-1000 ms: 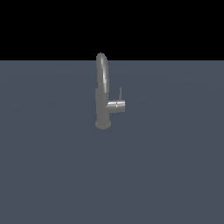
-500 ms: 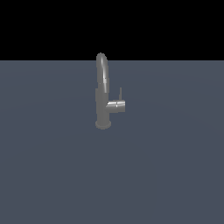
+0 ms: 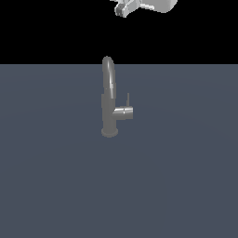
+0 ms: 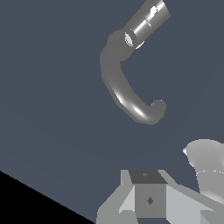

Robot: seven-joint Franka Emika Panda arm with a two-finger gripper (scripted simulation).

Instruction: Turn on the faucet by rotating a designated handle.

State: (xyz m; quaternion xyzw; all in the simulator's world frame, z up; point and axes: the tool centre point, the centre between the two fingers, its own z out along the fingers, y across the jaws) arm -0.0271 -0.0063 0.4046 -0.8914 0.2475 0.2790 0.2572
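The grey metal faucet (image 3: pixel 109 100) stands upright on the dark floor, its arched spout on top. The handle (image 3: pixel 124 112) is a short stub pointing to the exterior view's right, with a thin lever rod (image 3: pixel 128 99) standing up from it. My gripper (image 3: pixel 122 10) hangs high above the faucet at the frame's top edge, clear of it. In the wrist view the spout (image 4: pixel 120 85) curves below me and the handle stub (image 4: pixel 146 22) lies beyond it. My gripper (image 4: pixel 146 177) shows as one closed block, holding nothing.
A flat dark grey floor (image 3: pixel 56 186) spreads all around the faucet. Part of my arm (image 4: pixel 208 170) shows beside the gripper in the wrist view.
My gripper has come into the exterior view at the top, above the faucet. The faucet and its handle have not moved.
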